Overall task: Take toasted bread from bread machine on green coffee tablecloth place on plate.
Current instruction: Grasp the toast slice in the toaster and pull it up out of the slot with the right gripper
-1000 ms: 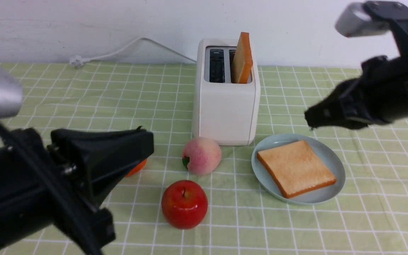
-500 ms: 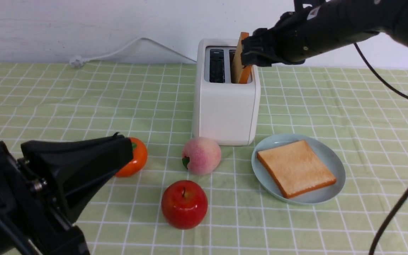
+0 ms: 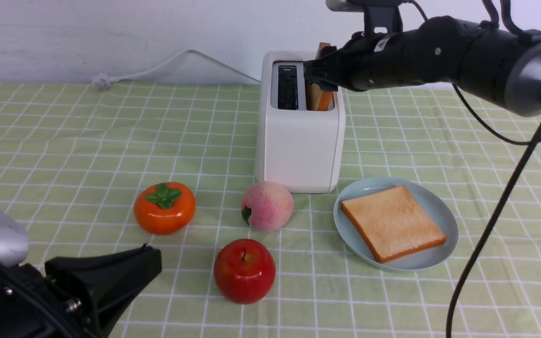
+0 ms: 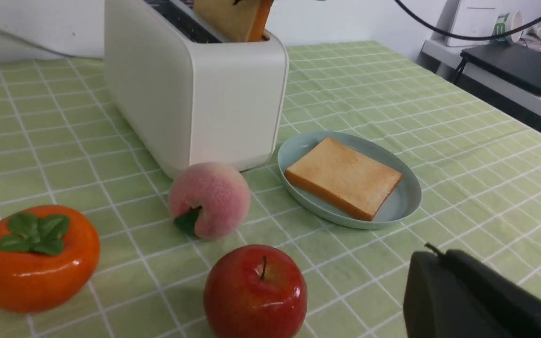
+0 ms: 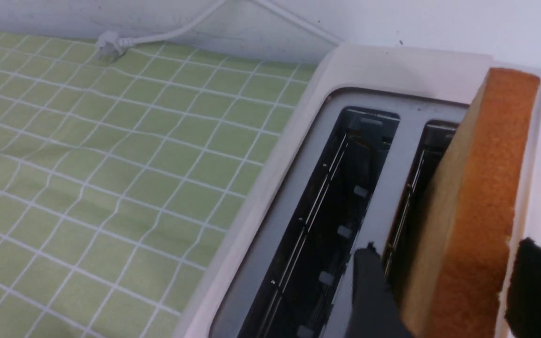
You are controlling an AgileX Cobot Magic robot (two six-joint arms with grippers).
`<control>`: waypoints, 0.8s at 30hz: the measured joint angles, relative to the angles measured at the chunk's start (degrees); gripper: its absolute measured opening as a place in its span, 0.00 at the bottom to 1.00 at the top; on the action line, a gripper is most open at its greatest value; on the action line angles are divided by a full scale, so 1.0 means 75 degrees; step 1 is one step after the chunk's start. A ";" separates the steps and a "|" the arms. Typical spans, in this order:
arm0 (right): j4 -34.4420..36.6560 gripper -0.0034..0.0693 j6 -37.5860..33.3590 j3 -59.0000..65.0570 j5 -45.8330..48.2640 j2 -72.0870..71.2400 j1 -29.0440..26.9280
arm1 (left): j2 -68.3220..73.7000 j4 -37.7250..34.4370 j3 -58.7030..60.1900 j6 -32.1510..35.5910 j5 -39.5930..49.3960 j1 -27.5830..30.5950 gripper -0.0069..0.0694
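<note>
Now my right gripper [image 5: 449,246] straddles the upright toast slice [image 5: 482,188] in the toaster [image 3: 298,150], jaws apart, seemingly unclamped. The other slice [image 3: 392,223] lies on the plate [image 3: 450,219]. My left gripper [image 3: 148,265] is closed, empty.

Reaches the right arm [image 3: 463,51] forward at height, right gripper [image 3: 316,79] with fingers [image 5: 374,291] parted; holds the left arm [image 3: 3,307] high and near, left gripper [image 3: 150,261] closed.
</note>
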 joint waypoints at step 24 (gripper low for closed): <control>0.0163 0.13 0.0000 0.0007 -0.0150 -0.1207 0.0000 | 0.0000 -0.0530 0.0006 -0.0007 -0.0477 0.0000 0.09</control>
